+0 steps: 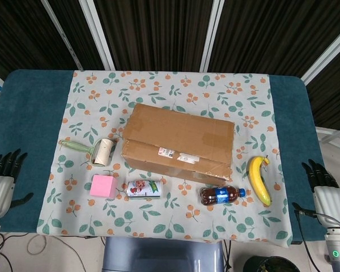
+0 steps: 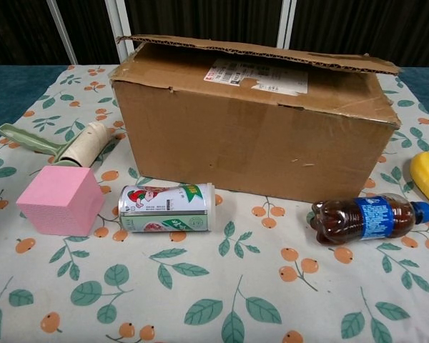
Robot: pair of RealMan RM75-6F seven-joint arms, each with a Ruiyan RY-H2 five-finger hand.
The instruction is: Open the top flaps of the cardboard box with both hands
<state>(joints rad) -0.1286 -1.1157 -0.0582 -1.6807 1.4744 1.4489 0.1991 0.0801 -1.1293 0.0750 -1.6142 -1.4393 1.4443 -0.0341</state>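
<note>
Cardboard box (image 1: 178,143) frame centre, flaps down. Left hand (image 1: 1,184) lower left, right hand (image 1: 327,195) lower right: fingers spread, empty.

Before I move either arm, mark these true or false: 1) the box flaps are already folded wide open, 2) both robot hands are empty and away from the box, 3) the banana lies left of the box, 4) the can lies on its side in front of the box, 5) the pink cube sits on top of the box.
1) False. The cardboard box has its top flaps down, only slightly lifted at the near edge.
2) True. The left robot hand and right robot hand hold nothing, at the table's edges.
3) False. The banana lies right of it.
4) True. The can lies on its side.
5) False. The pink cube sits on the cloth, left of the can.
</note>
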